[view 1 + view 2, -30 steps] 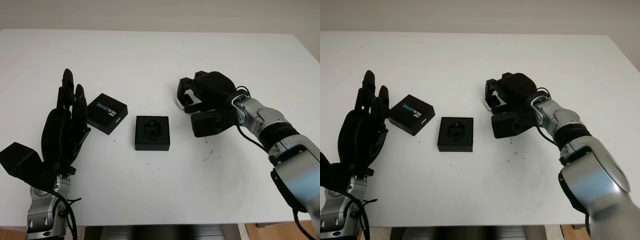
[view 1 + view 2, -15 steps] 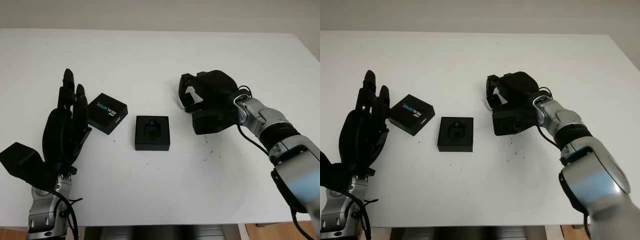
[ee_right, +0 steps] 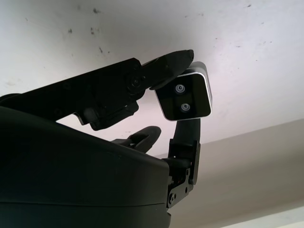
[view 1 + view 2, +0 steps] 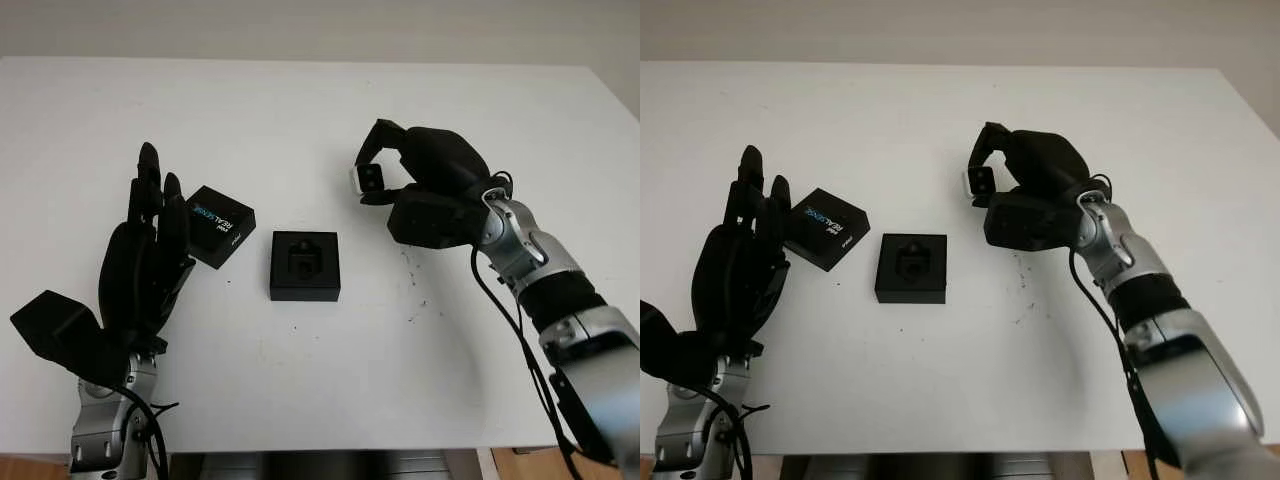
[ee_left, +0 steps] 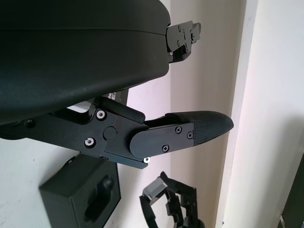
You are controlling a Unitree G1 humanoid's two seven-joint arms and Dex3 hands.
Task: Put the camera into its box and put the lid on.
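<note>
Above the counter (image 4: 300, 110), right of centre: camera (image 4: 368, 178), small and silver-cased with a dark twin-lens face, pinched between the fingers (image 3: 168, 64) of my right hand (image 4: 425, 190) and held clear of the surface. One finger sits on the upper edge of the casing, another presses from below; the grip looks narrow, so I judge it could twist if hurried.

Item two: box (image 4: 305, 265), black and square, open, with a moulded recess in its insert, resting on the counter near the middle, to the left of and nearer me than the held camera and apart from it.

Item three: lid (image 4: 216, 226), black with blue lettering, lying just beside the box on its left, not on it.

Item four: left hand (image 4: 145, 265), open, holding nothing, raised at the left side close to the lid.

Step in hand, as I read it: carrying the camera to the box. Next I need to bring it over the recess, line its body up with the cut-out, lower it in and release; the lid waits for afterwards.
</note>
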